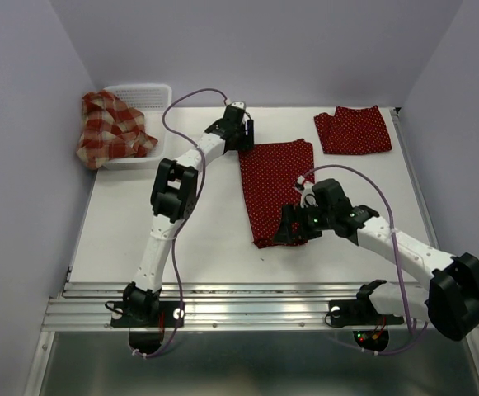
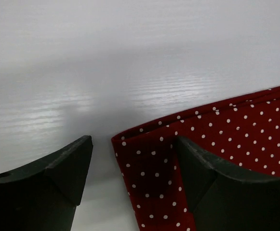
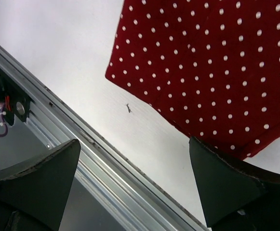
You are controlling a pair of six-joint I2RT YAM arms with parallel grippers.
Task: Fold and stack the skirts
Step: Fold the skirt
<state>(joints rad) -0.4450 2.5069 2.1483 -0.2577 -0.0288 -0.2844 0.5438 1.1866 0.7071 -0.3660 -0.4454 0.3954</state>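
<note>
**A:** From above — what lies on the table (image 1: 206, 239)?

**B:** The plaid skirt (image 1: 111, 128) is heaped over the white basket (image 1: 152, 92) at the far-left corner. Then the spread dotted skirt (image 1: 272, 186) lies flat in the middle. The smaller folded dotted skirt (image 1: 353, 130) sits at the far right, well apart.

**A:** The left gripper (image 1: 241, 142)?

**B:** It is at the spread skirt's far-left corner. The top view shows one of its fingers. Its wrist view shows them apart — one over the cloth, one over bare table, the corner between.

**A:** The right gripper (image 1: 288, 231)?

**B:** It is at the near hem. Its wrist camera shows the jaws wide, gripping nothing, with the hem reaching one finger. A tiny thread scrap (image 3: 128, 108) lies beside the hem, a speck from above.
</note>
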